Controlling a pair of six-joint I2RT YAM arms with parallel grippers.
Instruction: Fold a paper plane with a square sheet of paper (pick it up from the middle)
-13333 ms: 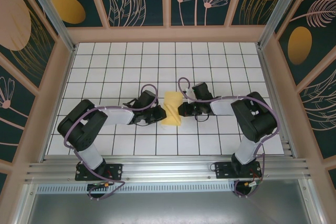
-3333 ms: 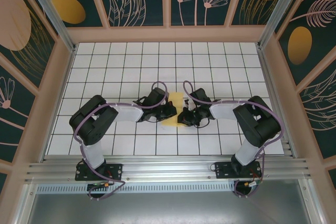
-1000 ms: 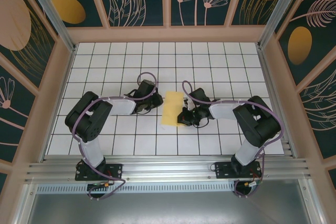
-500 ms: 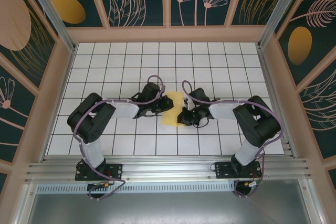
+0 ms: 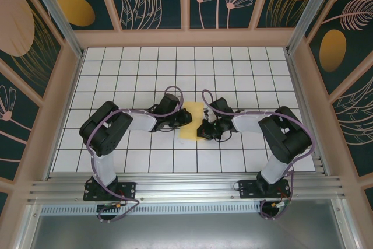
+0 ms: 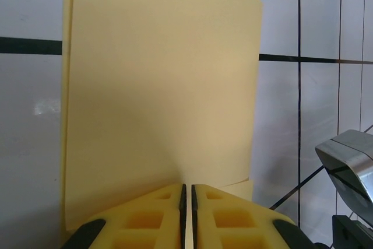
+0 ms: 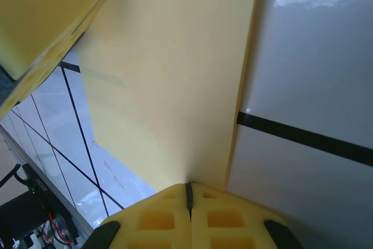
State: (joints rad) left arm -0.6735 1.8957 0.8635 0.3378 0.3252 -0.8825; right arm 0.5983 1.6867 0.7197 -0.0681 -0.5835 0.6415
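The square sheet of paper (image 5: 193,126) lies folded into a narrow pale-yellow strip in the middle of the white grid table (image 5: 245,74). My left gripper (image 5: 185,118) sits at its left edge. In the left wrist view the sheet (image 6: 157,86) runs in between the nearly closed yellow pads of the left gripper (image 6: 187,193). My right gripper (image 5: 202,130) is at the sheet's right edge. In the right wrist view the right gripper (image 7: 188,189) is shut on the edge of the folded sheet (image 7: 175,86). A yellow left finger (image 7: 46,16) shows at the upper left.
Wooden frame walls (image 5: 186,38) enclose the table at the back and sides. An aluminium rail (image 5: 186,188) runs along the near edge by the arm bases. A metal part of the right arm (image 6: 349,161) shows at the lower right of the left wrist view.
My left gripper has moved slightly right at the sheet's left edge. The right gripper has moved toward the front along the right edge and closed there.
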